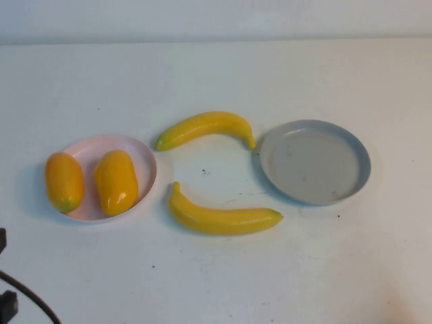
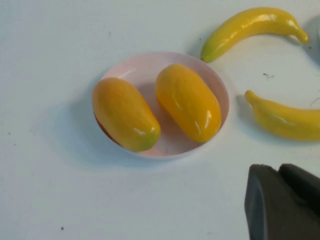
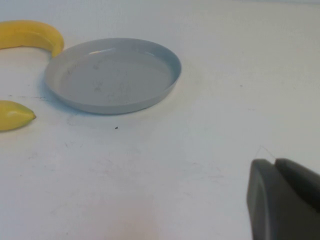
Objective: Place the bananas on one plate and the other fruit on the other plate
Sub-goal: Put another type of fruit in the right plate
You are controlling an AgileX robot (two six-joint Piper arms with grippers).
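Note:
Two orange-yellow mango-like fruits lie on the pale pink plate (image 1: 101, 145) at the left: one (image 1: 116, 181) inside it, the other (image 1: 64, 181) over its left rim. Two bananas lie on the table between the plates, one (image 1: 206, 127) further back with its tip near the grey plate, one (image 1: 223, 218) nearer the front. The grey plate (image 1: 315, 162) at the right holds nothing. My left gripper (image 2: 279, 169) is shut and empty, back from the pink plate (image 2: 140, 67). My right gripper (image 3: 274, 162) is shut and empty, back from the grey plate (image 3: 112, 75).
A black cable (image 1: 23, 293) curls at the table's front left corner. The white table (image 1: 216, 283) runs bare along the front and behind the plates.

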